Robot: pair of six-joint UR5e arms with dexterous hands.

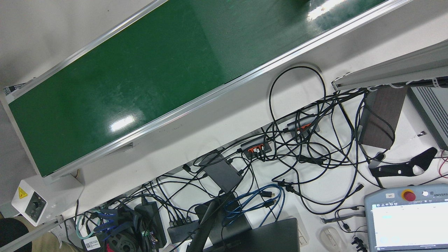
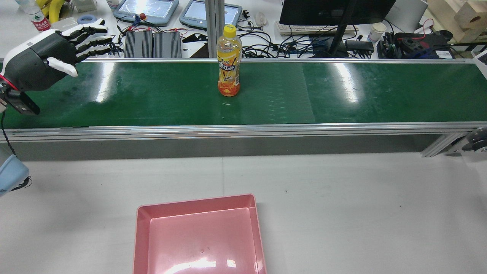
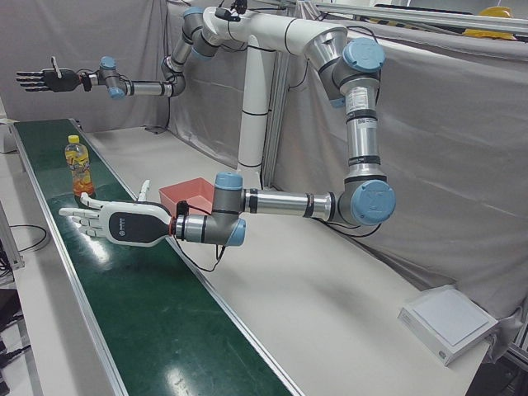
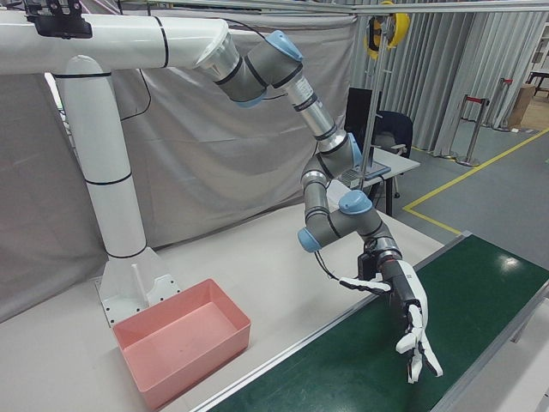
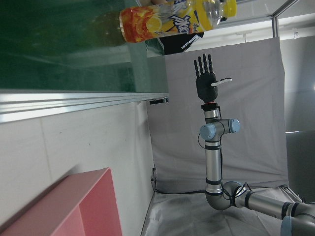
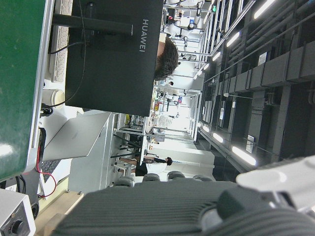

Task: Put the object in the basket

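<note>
Front view: showing only the long green conveyor belt [image 1: 140, 80] crossing diagonally, tangled black cables [image 1: 301, 147] lying at lower right

Rear view: standing upright at top centre on the belt, the yellow-capped plastic bottle of orange drink [image 2: 228, 61]; sitting at bottom centre on the white table [image 2: 342, 209], well apart from it, the pink rectangular plastic basket [image 2: 196, 201]; hovering at upper left, the left hand [image 2: 49, 53], fingers spread, holding nothing

Left-front view: reaching out at upper left, the right hand [image 3: 41, 80], fingers splayed, gripping nothing
</note>
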